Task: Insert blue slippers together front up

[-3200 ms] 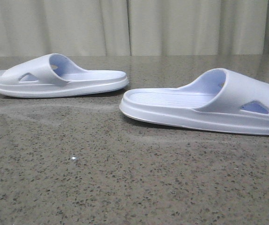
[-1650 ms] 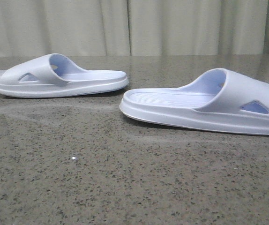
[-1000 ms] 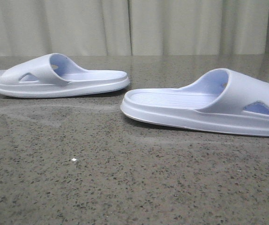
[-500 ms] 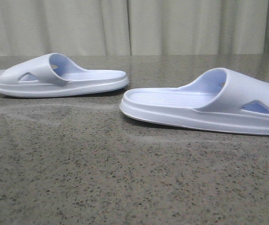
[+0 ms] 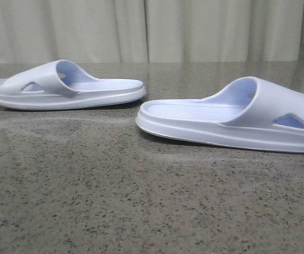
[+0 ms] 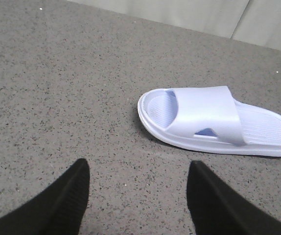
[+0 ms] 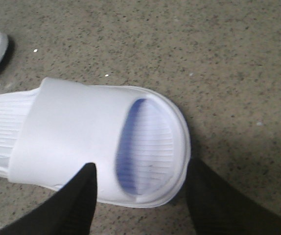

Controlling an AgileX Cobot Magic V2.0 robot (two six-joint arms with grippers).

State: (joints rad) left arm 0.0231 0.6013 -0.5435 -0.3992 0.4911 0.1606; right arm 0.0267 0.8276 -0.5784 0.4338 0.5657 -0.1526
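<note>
Pale pleated curtains (image 5: 194,29) hung behind a speckled grey stone table (image 5: 115,201), and both slippers lay flat on that table, soles down, well apart from each other.

From the front, the left slipper (image 5: 62,87) sat toward ten o'clock on the table, farther back, with its strap at the left end and its open heel end pointing right. A triangular cut-out showed in the side of the strap. My left gripper (image 6: 138,196) hung above bare table with its two black fingers (image 6: 64,200) spread wide and nothing between them. Seen from that wrist, the slipper lay ahead of the fingertips, clear of them, untouched.

The right slipper (image 5: 231,119) sat toward three o'clock in the front view, nearer the camera, its ribbed footbed facing up and its strap at the right end, so the two heel ends faced one another across a gap of table. Its far right edge ran out of the frame.

My right gripper (image 7: 140,196) was spread open as well, one black finger (image 7: 79,200) on either side of the toe end of that slipper (image 7: 91,142). The fingers looked very close to the rim, but I could not tell whether they touched it, and they were not clamped on it.
</note>
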